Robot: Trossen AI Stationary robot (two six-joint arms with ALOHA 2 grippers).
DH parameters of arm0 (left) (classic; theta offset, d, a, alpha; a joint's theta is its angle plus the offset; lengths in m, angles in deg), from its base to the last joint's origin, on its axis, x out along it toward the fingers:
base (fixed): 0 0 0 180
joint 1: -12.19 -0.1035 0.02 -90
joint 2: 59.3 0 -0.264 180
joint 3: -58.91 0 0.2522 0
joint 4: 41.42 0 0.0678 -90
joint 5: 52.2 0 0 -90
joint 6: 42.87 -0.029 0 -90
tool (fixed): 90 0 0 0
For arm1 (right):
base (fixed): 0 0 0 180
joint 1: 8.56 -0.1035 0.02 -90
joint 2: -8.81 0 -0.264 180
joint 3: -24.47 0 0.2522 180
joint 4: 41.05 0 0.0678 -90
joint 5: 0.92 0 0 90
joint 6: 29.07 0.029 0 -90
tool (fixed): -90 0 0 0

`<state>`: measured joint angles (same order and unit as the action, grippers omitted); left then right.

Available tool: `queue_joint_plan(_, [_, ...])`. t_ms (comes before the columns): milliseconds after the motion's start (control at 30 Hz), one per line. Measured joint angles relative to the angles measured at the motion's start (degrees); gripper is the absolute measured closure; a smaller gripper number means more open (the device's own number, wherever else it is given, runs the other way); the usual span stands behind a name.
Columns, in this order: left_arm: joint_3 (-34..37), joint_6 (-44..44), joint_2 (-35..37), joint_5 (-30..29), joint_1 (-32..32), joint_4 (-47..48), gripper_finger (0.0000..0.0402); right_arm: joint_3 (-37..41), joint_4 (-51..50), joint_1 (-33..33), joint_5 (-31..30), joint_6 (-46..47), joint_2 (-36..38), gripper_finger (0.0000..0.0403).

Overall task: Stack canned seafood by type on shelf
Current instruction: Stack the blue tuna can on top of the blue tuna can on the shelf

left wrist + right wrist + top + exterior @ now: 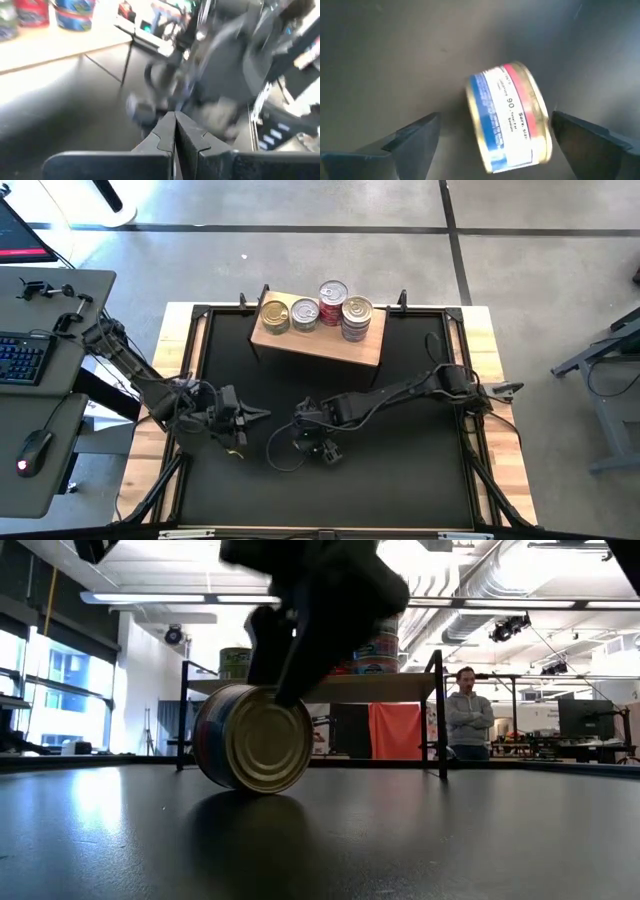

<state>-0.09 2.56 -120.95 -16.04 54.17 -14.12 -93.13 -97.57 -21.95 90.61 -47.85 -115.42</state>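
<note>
Gold-lidded and standing on its edge, one can [252, 738] sits on the black mat [400, 470] directly beneath the right gripper [490, 132], whose jaws are spread wide with the tin between them and clear of both fingers. In the right wrist view its blue and red label faces up, the can lying askew to the line of the jaws rather than square to it. The low view shows it balanced like a wheel, tilted a little, with the gripper just above its rim.

Beyond the jaws, well apart, stands the wooden shelf [320, 338], already carrying several cans [318, 310], some of them stacked two high on its right half.

By the look of it the step in hand is picking up this stray tin, and no hold is on it yet. A can on edge will likely roll or topple at a touch, so the next move calls for the jaws to line up across its flat faces or its sides and come down around it before closing.

Off to the side, the left gripper [248, 416] is held high over the surface with its jaws clenched together on nothing.
</note>
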Motion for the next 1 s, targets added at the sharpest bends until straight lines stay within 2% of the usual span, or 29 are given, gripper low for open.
queue_joint_plan(133, [-0.23, 0.75, 0.52, -4.20, 0.00, -0.01, 0.0402, 0.02, 1.46, 0.37, -0.53, 0.28, -2.26, 0.0033])
queue_joint_plan(267, [-0.21, 0.49, 0.51, -3.98, 0.00, 0.00, 0.0402, 0.02, 2.19, 0.33, -3.15, -0.79, -2.71, 0.0055])
queue_joint_plan(367, [-0.21, 0.48, 0.51, -3.79, 0.17, 0.10, 0.0402, 0.02, 2.64, 0.33, -4.98, -0.73, -2.75, 0.0096])
queue_joint_plan(600, [-0.99, -4.96, 1.61, -4.13, 0.22, 0.04, 0.0401, 0.02, 3.11, 0.08, -4.90, 0.99, -2.45, 0.0230])
queue_joint_plan(667, [-2.06, -8.81, 3.20, -4.36, 0.21, -0.02, 0.0402, -0.64, 1.90, -0.11, -4.90, 3.06, -2.25, 0.0230])
queue_joint_plan(767, [-4.46, -15.68, 6.23, -5.80, 0.20, -0.08, 0.0401, -5.77, -1.78, -0.30, -5.61, 5.70, -1.96, 0.0230])
queue_joint_plan(867, [-6.97, -24.40, 9.86, -8.98, 0.20, -0.22, 0.0401, -14.41, -8.02, -0.91, -11.70, 5.58, -0.27, 0.0230])
queue_joint_plan(1000, [-8.17, -33.81, 14.96, -12.13, -0.23, -0.18, 0.0402, -28.56, -18.16, -1.36, -27.66, 2.49, 0.18, 0.0230])
